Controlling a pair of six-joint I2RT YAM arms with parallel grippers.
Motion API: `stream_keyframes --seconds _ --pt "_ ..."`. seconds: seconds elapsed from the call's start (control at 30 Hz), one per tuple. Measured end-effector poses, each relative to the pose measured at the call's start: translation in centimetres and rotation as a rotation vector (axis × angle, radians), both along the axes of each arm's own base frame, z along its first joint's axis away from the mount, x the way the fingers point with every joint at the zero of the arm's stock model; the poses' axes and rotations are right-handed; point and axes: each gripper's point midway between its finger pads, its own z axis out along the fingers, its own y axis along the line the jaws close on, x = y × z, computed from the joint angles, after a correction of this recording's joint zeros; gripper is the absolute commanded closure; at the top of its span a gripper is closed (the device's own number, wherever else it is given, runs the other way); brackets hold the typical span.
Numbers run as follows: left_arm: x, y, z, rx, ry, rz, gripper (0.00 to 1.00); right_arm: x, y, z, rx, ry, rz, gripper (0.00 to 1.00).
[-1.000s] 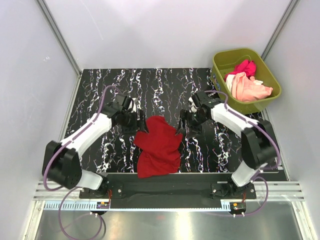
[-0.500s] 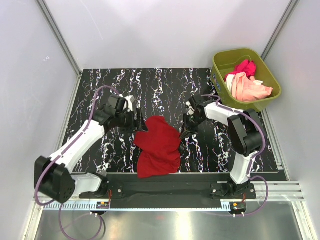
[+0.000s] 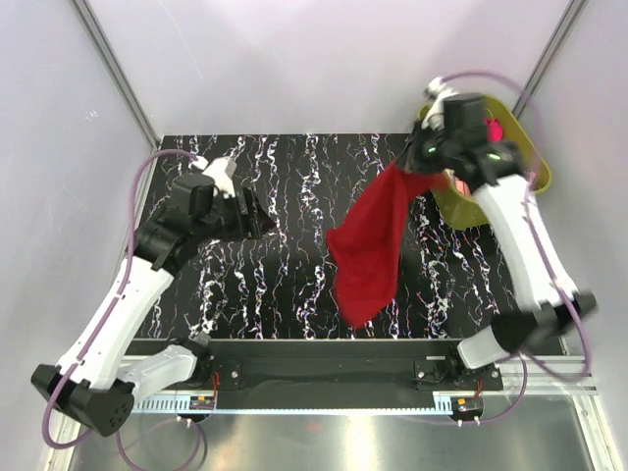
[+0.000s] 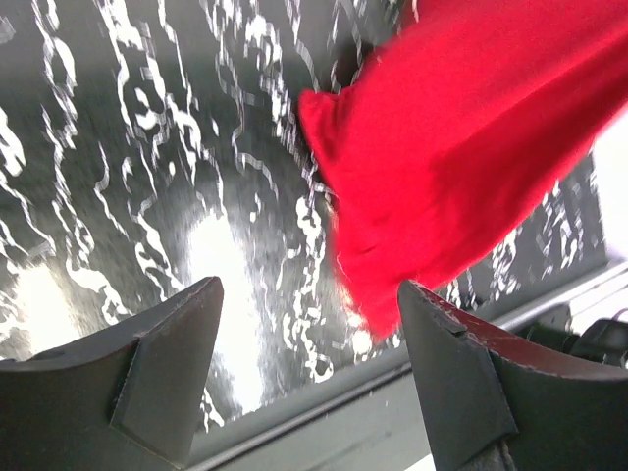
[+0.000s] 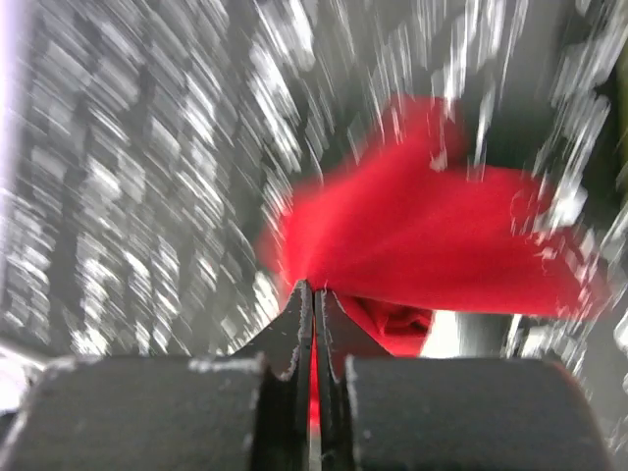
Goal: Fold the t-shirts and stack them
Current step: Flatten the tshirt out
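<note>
1. Right pincer (image 3: 417, 165): my 2 fingers are pressed together on a pinch of the red shirt (image 3: 371, 245). In the right wrist view the fingertips (image 5: 297, 312) meet with only a thin line of red cloth between them, and the red shirt (image 5: 422, 235) fans out beyond the right pincer (image 5: 314, 299). That view is blurred, so no finer detail of the fold can be read.

2. Position of the right pincer: it is raised over the far right part of the table (image 3: 294, 167), just beside the near left corner of the green tub (image 3: 537, 169).

3. Red shirt: it hangs from my grip as 1 long drape. The top is bunched at the right pincer; the body runs down and to the left, and its lowest end lies toward the near middle of the table. Whether that end touches the table cannot be told from above.

4. Left pincer (image 3: 257, 211): my fingers stand wide apart and hold nothing. In the left wrist view both fingers (image 4: 167, 363) frame bare table (image 4: 147, 147), with the left pincer (image 4: 306, 294) aimed toward the red shirt (image 4: 461, 147) on the right side of that view.

5. Position of the left pincer: it is over the left half of the table, well apart from the red shirt.

6. Tub contents: 1 magenta shirt (image 3: 496, 130) shows inside the tub, partly hidden behind my right arm.
</note>
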Motion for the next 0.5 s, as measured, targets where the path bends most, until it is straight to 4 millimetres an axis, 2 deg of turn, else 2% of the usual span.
stream_keyframes --seconds 0.07,0.13,0.2,0.23,0.3,0.33,0.37,0.43,0.47,0.5 --pt "0.2 0.4 1.5 -0.003 -0.047 0.019 0.23 -1.2 -0.2 6.8 0.05 -0.171 0.009 1.0" --pt "0.4 0.7 2.4 -0.001 -0.074 0.036 0.23 -4.0 0.4 12.0 0.131 -0.289 0.055 1.0" --pt "0.8 1.1 3.3 0.008 -0.102 0.057 0.23 -6.8 2.6 14.1 0.217 -0.325 0.145 1.0" --pt "0.9 1.3 3.6 0.014 -0.115 0.064 0.23 -8.4 4.5 14.6 0.267 -0.32 0.213 1.0" --pt "1.2 1.8 4.3 0.034 -0.14 0.085 0.22 -10.7 8.5 13.4 0.35 -0.264 0.343 1.0" --pt "1.4 2.1 4.6 0.044 -0.153 0.095 0.22 -11.9 10.6 11.7 0.373 -0.198 0.408 1.0" --pt "1.5 2.4 4.9 0.053 -0.165 0.108 0.21 -12.9 12.9 9.6 0.383 -0.123 0.466 0.95" --pt "1.5 3.1 5.1 0.076 -0.179 0.13 0.14 -14.5 17.0 5.2 0.373 0.038 0.575 0.71" --pt "1.4 3.5 5.0 0.091 -0.182 0.144 0.12 -15.0 18.8 2.8 0.357 0.12 0.615 0.4" --pt "1.4 3.8 5.0 0.102 -0.181 0.158 0.1 -15.1 20.0 0.9 0.334 0.185 0.634 0.31"
